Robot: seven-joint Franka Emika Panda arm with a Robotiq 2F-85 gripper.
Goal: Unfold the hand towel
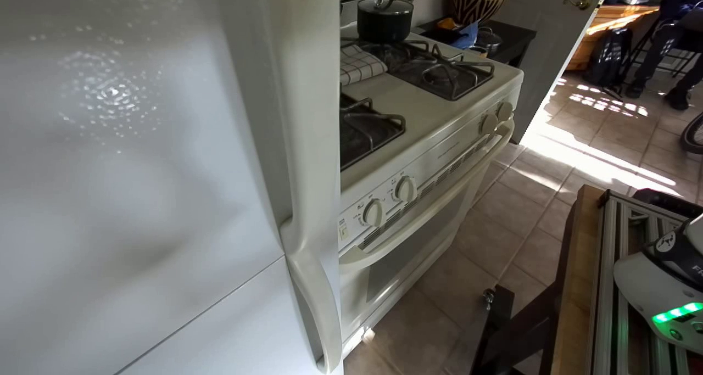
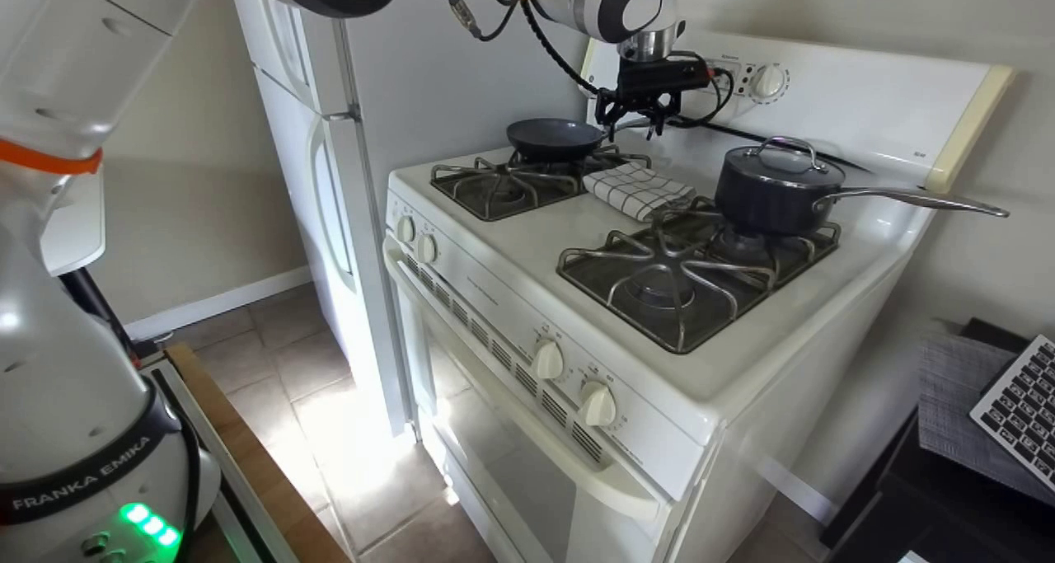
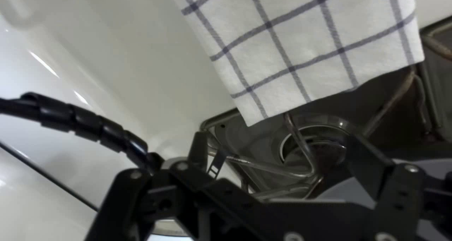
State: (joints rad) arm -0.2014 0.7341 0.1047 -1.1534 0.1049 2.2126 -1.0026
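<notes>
The hand towel (image 2: 639, 190) is a white cloth with a dark grid, lying folded on the stove top between the two pairs of burners. It also shows in an exterior view (image 1: 360, 65), partly hidden by the fridge. In the wrist view the towel (image 3: 303, 40) fills the top, cut off by the frame, and its lower edge reaches over a burner well. My gripper (image 2: 633, 126) is above the stove, behind and above the towel, apart from it. In the wrist view the gripper (image 3: 277, 145) has its fingers wide apart with nothing between them.
A frying pan (image 2: 554, 138) sits on the rear left burner beside the gripper. A lidded pot (image 2: 775, 184) with a long handle stands on the rear right burner. The stove's back panel (image 2: 874, 101) rises behind, and the fridge (image 2: 461, 60) stands to the left.
</notes>
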